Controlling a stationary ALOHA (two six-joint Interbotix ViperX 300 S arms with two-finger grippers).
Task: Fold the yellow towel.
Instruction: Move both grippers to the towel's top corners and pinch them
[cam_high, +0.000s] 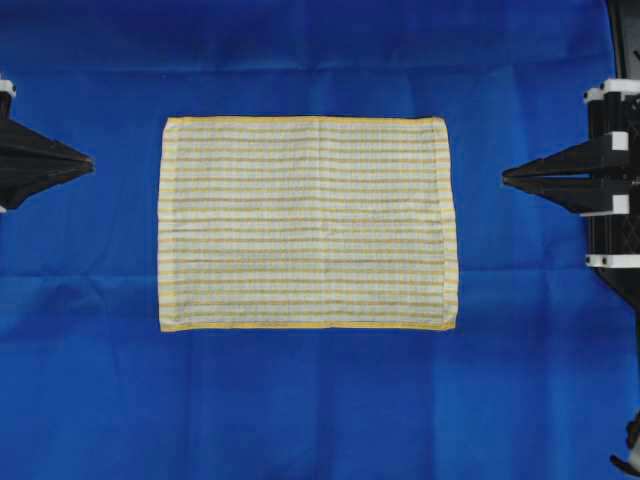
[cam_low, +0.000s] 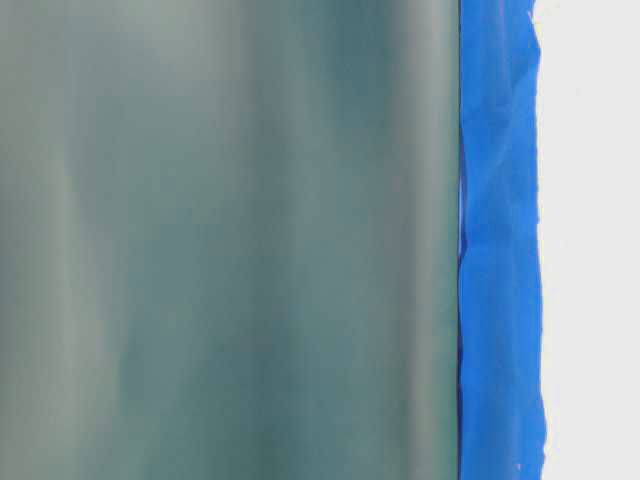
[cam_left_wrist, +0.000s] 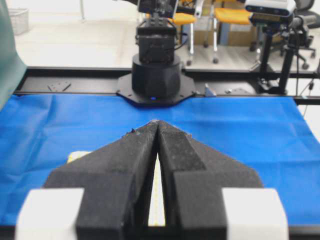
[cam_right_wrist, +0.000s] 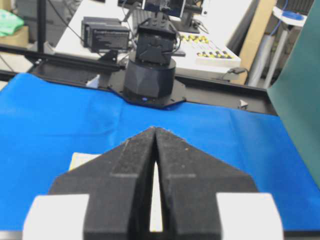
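The yellow towel (cam_high: 307, 223), white with fine yellow stripes and yellow hems, lies spread flat as a rectangle in the middle of the blue sheet (cam_high: 320, 400). My left gripper (cam_high: 90, 161) hovers left of the towel's left edge, shut, with nothing in it. My right gripper (cam_high: 505, 177) is off the towel's right edge, also shut and empty. In the left wrist view the shut tips (cam_left_wrist: 158, 122) hide most of the towel; a corner (cam_left_wrist: 77, 156) peeks out. The right wrist view shows the shut tips (cam_right_wrist: 155, 129) and a towel corner (cam_right_wrist: 82, 160).
The blue sheet covers the whole table. The opposite arm's black base (cam_left_wrist: 156, 75) stands at the table's far edge in the left wrist view, and another base (cam_right_wrist: 149, 75) in the right wrist view. A green-grey panel (cam_low: 230, 240) fills most of the table-level view.
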